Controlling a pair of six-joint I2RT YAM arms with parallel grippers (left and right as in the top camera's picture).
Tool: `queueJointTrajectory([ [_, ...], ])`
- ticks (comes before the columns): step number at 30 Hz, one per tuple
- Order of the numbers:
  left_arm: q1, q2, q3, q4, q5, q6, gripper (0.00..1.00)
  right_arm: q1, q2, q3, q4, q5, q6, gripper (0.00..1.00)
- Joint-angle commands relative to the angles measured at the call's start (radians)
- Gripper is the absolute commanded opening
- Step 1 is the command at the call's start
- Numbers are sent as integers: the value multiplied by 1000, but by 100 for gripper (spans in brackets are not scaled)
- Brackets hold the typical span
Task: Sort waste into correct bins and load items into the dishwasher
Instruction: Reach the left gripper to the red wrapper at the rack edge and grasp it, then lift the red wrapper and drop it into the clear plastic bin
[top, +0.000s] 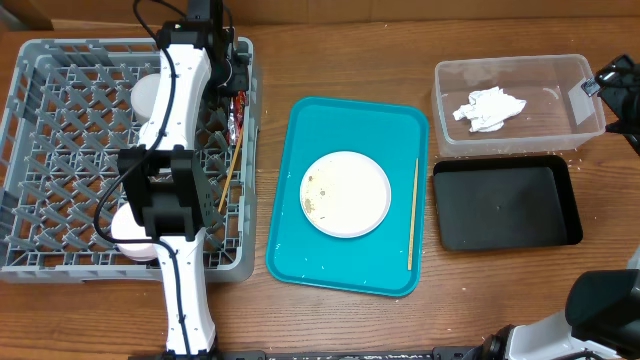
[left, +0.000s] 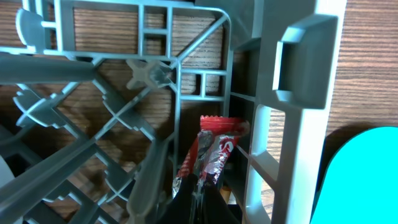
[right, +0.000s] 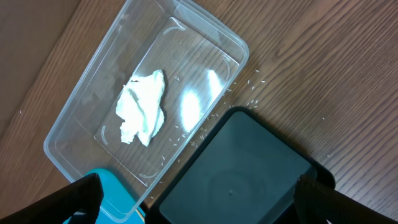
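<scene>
- My left end effector (left: 198, 204) is down inside the dish rack (left: 280, 155), jaws pinched tight on the bottom end of the sauce packet (left: 214, 155).
- Room is really tight. The rack's side wall is just to its right, the rack corner is straight ahead, and lattice ribs crowd it on the left. The only open way is up.
- Past that wall, off to the right, the edge of the teal tray (left: 360, 174) shows.
- Behind it along the same wall a chopstick (top: 228, 185) leans in the rack. There's white crockery (top: 146, 95) further left, partly hidden by the arm.
- The packet's long axis runs straight away from the fingers toward the corner, red end farthest out, body slightly twisted.
- My right end effector (right: 198, 182) is spread fully wide with nothing in it, hanging above the spot where the clear tub (right: 68, 118) meets the black tray (right: 249, 168).
- The napkin (right: 143, 106) lies in the tub ahead-left of it, and rice scraps (right: 252, 84) dot the worktop (top: 330, 50) ahead.
- On the teal tray there's a plate (top: 345, 193) and a second chopstick (top: 412, 215) lying along the tray's tub-side edge.
</scene>
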Motion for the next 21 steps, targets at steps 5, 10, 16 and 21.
queueJointTrajectory([
  [5,5,-40,44,-26,10,-27,4,0,-18,14,3,-5,-3,100],
  [10,5,-95,85,-91,20,-61,4,0,-18,14,3,-5,-3,100],
  [16,5,-162,87,-129,78,-64,4,0,-18,14,3,-5,-3,100],
  [21,5,-236,87,-129,149,-82,4,0,-18,14,3,-5,-3,100],
])
